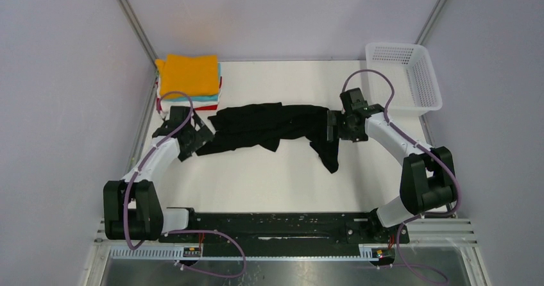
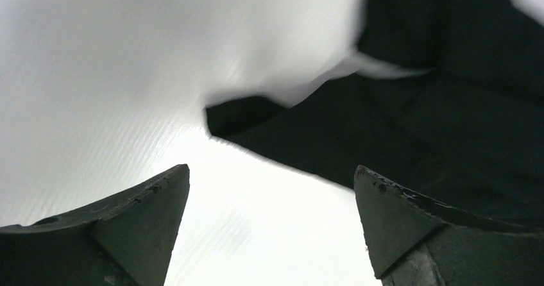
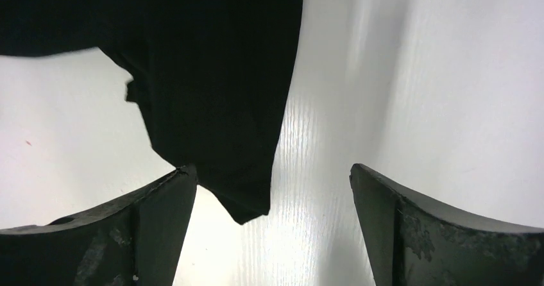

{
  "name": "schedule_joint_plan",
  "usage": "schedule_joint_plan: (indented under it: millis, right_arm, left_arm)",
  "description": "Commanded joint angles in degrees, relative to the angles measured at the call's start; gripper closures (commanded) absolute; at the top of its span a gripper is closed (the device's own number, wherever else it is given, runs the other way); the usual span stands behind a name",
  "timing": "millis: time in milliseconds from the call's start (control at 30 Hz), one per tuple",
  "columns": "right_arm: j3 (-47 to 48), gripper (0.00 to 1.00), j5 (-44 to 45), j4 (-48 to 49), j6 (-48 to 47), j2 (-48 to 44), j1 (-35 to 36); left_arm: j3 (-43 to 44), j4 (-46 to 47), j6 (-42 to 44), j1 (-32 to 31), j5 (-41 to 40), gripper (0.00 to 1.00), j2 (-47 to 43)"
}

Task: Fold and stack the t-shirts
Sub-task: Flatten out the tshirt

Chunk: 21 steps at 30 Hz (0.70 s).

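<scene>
Risk: a pinch that catches only one layer. The black t-shirt is bunched into overlapping folds, so fingers that shut on the nearest edge may take a sleeve or a single ply, and the cloth would likely twist instead of spreading flat.
Second risk: uneven pulling from the two ends could rope the shirt tighter. A sweep toward the far left corner could also nudge the folded stack.
Cloth: matte black, soft and limp, crumpled into a long ragged band, with one tail drooping toward the near edge at its right end.
Position: across the middle of the white surface, between the two arms and just short of the stack.
Left fingers: spread wide with nothing held, low over the surface, a corner of the shirt just ahead of them.
Right fingers: spread wide and empty, with a hanging flap of the shirt lying partly between them.
Stack: orange shirt on top, with teal, white and red edges below it.
Basket: white mesh, far right corner, well apart from the shirt.
</scene>
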Motion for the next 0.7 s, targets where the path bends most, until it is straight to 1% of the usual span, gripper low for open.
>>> schedule_joint_plan:
  millis: [0,67,233,300,333,367,400,467,500,533,667]
  right_arm:
    - [-2.55,0.04,-3.77,2.09,0.61,1.19,0.87]
    - [-2.73,0.06,-5.28,4.23,0.38,2.89,1.23]
    - [-1.59,0.09,-6.75,8.57,0.93,7.58,2.04]
    - [-1.64,0.10,-7.69,11.17,1.36,9.09,2.22]
    - [-1.32,0.11,-8.11,11.69,1.75,9.99,2.32]
    - [-0.89,0.12,-8.51,11.76,1.93,10.76,2.32]
    - [-0.55,0.13,-8.91,11.96,2.29,11.50,2.36]
    - [-0.75,0.13,-9.96,12.87,3.07,11.95,2.60]
    - [-0.96,0.13,-10.06,13.31,3.22,11.96,2.81]
    - [-0.73,0.13,-9.60,12.87,2.91,11.77,3.03]
    - [0.45,0.11,-4.76,9.82,1.87,9.11,3.32]
  left_arm:
    - [-3.26,1.39,-3.67,-0.09,1.28,0.01,1.84]
    - [-3.01,3.45,-3.88,-0.01,1.74,0.01,4.63]
    - [-1.04,10.01,-4.16,-0.14,4.14,0.06,12.42]
    - [-0.02,12.08,-3.96,-0.11,5.10,0.12,15.38]
    - [0.61,12.72,-3.74,-0.09,5.83,0.19,16.78]
    - [0.93,13.34,-3.61,-0.20,7.58,0.29,18.12]
    - [1.38,13.91,-3.43,-0.37,8.29,0.42,19.25]
    - [2.71,12.97,-1.87,-1.17,6.77,0.68,19.88]
    - [3.21,12.82,-1.35,-1.36,6.53,0.85,19.87]
    - [3.53,12.45,-1.03,-1.40,6.51,0.99,19.72]
    - [2.50,13.42,0.41,-1.58,6.50,1.00,16.45]
